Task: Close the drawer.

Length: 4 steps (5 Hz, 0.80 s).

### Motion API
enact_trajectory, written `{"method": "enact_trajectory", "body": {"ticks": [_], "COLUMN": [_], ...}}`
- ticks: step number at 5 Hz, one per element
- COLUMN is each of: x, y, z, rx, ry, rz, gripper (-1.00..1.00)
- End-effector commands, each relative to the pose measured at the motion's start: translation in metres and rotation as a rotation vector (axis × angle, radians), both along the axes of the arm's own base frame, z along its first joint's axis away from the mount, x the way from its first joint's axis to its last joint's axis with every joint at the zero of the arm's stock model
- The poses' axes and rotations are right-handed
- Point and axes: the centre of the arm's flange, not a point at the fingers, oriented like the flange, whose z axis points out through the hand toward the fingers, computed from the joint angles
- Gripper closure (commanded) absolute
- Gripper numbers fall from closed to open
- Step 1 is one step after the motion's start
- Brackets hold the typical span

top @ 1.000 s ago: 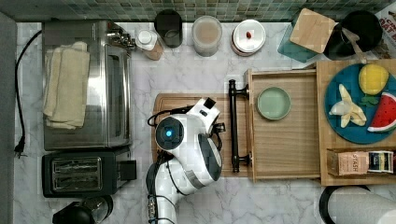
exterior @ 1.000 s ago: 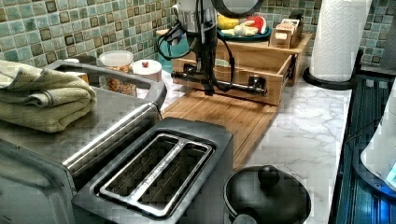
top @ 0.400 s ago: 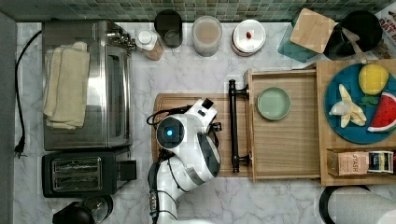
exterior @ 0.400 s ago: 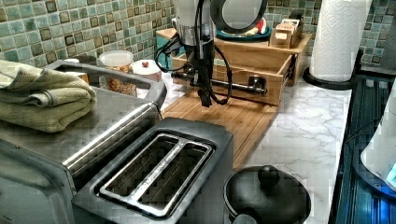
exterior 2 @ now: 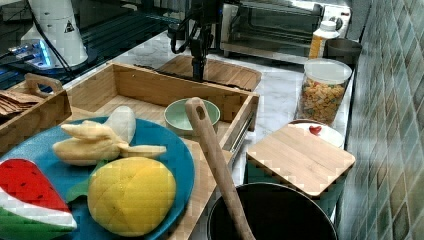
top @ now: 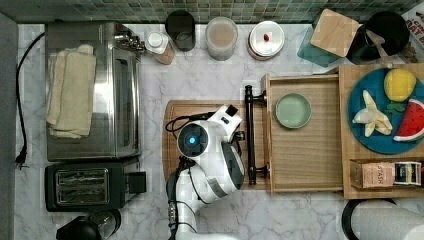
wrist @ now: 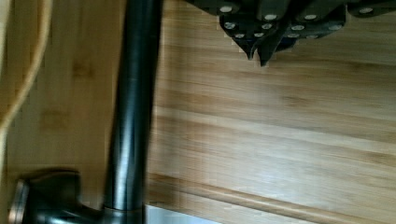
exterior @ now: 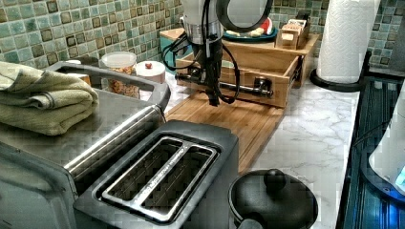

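- Gripper (wrist: 258, 55): fingertips pressed together, holding nothing; points down over the cutting board (top: 200, 107), just beside the black bar handle (top: 249, 132), on the top view's left of it.
- Drawer (top: 305, 150): pulled out, at the top view's right of the cutting board; green bowl (top: 293, 110) inside, near its far corner.
- Blue fruit plate (top: 372, 140): on the wooden top, at the top view's right of the drawer.
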Motion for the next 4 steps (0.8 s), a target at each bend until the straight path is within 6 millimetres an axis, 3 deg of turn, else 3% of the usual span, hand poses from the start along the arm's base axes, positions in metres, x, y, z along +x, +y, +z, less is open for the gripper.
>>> {"method": "enact_trajectory", "body": {"ticks": [1, 2, 4], "x": [0.016, 0.012, 0.008], "y": [-0.091, -0.126, -0.223], "z": [0.039, 0.041, 0.055], "rx": [0.003, 0.014, 0.072], "ry": [-0.07, -0.071, -0.085], "rz": [0.026, 0.01, -0.048], "gripper": [1.0, 1.0, 1.0]}}
